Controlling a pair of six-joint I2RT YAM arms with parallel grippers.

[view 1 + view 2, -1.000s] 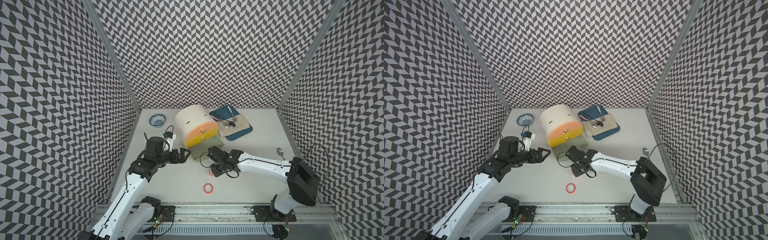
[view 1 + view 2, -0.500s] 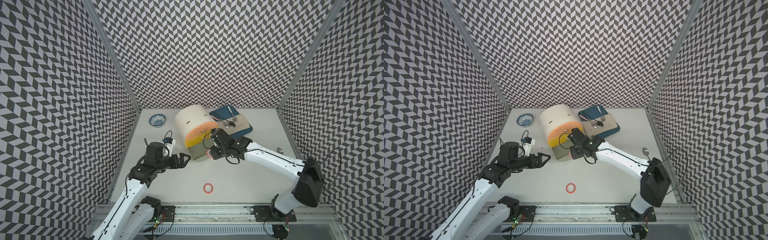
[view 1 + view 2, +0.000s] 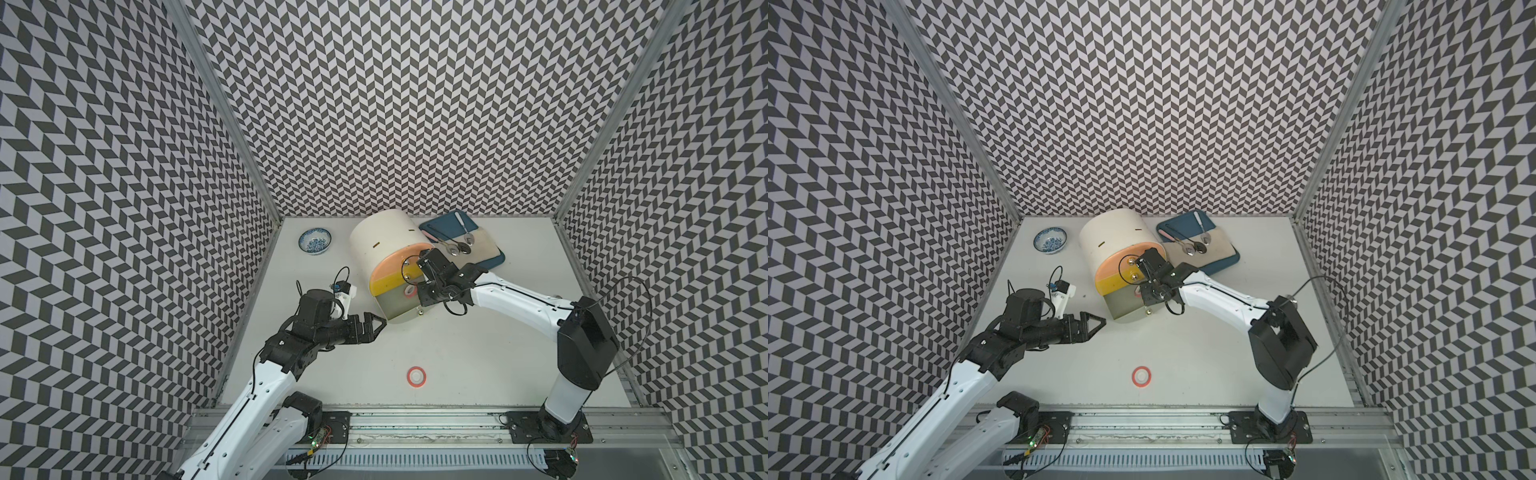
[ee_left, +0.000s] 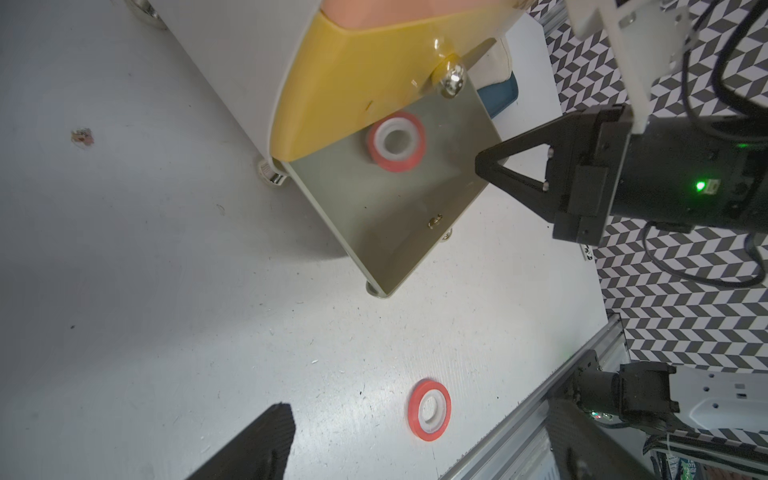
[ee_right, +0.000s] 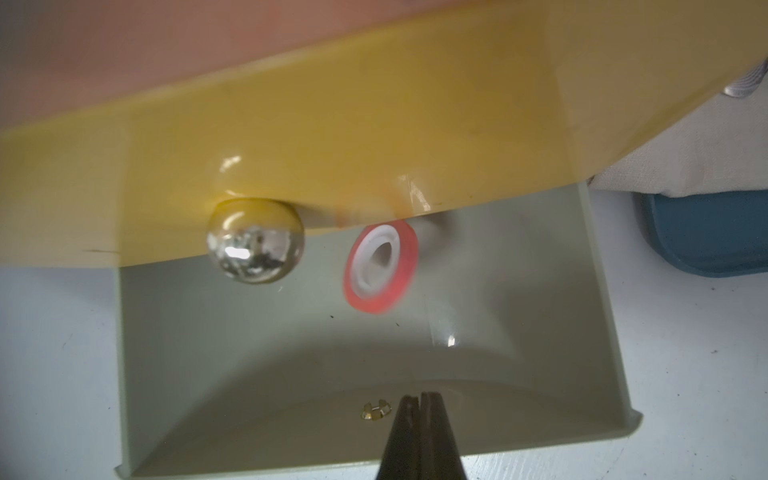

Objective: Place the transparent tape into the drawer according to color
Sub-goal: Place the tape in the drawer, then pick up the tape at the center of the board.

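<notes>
Right hand point(image 4: 484, 161) over the open drawer point(image 4: 374, 216), yellow front point(image 4: 353, 83) above its back — a red tape on the table in front.

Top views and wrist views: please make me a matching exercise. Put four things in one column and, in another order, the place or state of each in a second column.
Things:
1. bowl
2. spoons
3. left claw
4. right claw

Places or states:
a. on the cloth
b. shut, over the open drawer that holds a red tape
c. at the back of the table, on the left arm's side
d. open and empty, beside that drawer

Pairs: 1-c; 2-a; 3-d; 4-b
</notes>
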